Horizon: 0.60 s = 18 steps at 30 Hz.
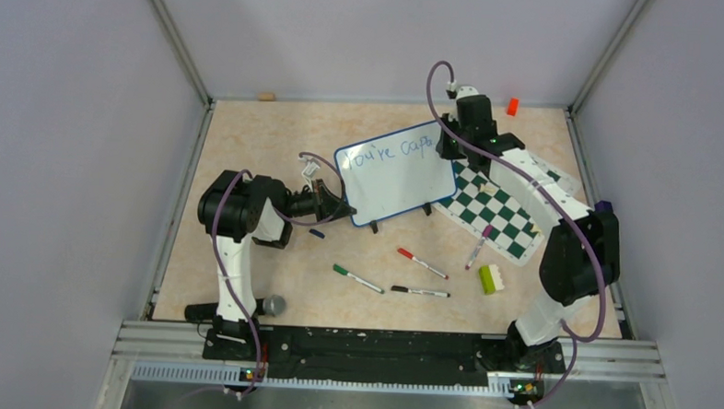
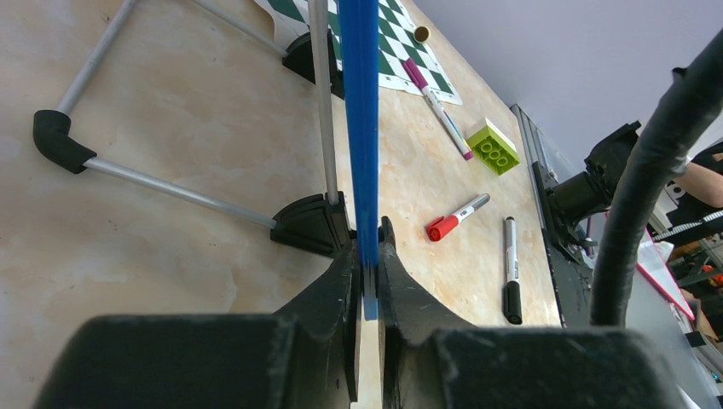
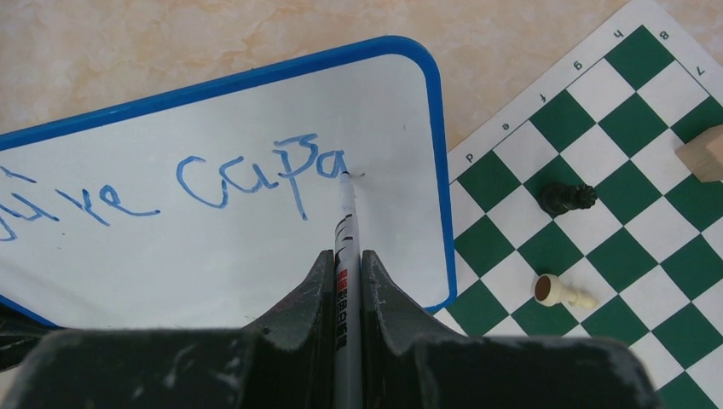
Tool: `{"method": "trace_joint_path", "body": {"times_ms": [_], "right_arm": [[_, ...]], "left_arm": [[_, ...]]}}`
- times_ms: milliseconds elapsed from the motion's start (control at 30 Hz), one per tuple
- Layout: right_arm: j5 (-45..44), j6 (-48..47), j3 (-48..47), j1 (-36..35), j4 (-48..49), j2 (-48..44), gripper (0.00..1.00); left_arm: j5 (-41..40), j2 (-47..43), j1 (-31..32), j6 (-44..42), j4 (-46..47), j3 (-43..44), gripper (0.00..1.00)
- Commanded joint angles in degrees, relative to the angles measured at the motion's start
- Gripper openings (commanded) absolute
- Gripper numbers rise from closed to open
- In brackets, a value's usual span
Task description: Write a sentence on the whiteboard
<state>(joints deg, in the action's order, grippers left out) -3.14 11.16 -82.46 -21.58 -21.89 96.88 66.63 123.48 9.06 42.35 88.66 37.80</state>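
Left jaws clamp whiteboard [image 1: 405, 183]; right jaws grip marker [image 3: 345, 230] (tip at sentence [image 3: 256, 181] end).

We gripped the whiteboard [image 2: 360, 102] edge in our left hand [image 2: 369, 256]; a red marker [image 2: 458, 216] lay nearby on the worktop [image 2: 170, 128].

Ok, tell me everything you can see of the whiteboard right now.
The whiteboard is a glossy white panel in a thin blue rounded frame, propped mid-table on black feet with metal legs. Blue writing reads "You're capa". The left hand clamps its frame edge; the marker in the right hand touches its face.
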Motion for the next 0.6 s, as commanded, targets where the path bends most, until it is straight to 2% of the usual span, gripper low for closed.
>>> {"method": "trace_joint_path", "body": {"times_ms": [0,567], "right_arm": [[-0.44,-0.48,1.15,0.58,0.23,-0.52,0.0],[-0.95,-0.01,-0.25,0.73,1.75,-5.53,0.0]], "left_arm": [[2.63,-1.74,-0.01,-0.91,4.15,-0.54,0.05],[2.49,-1.82,-0.09,-0.83,4.15,-0.64,0.05]]}}
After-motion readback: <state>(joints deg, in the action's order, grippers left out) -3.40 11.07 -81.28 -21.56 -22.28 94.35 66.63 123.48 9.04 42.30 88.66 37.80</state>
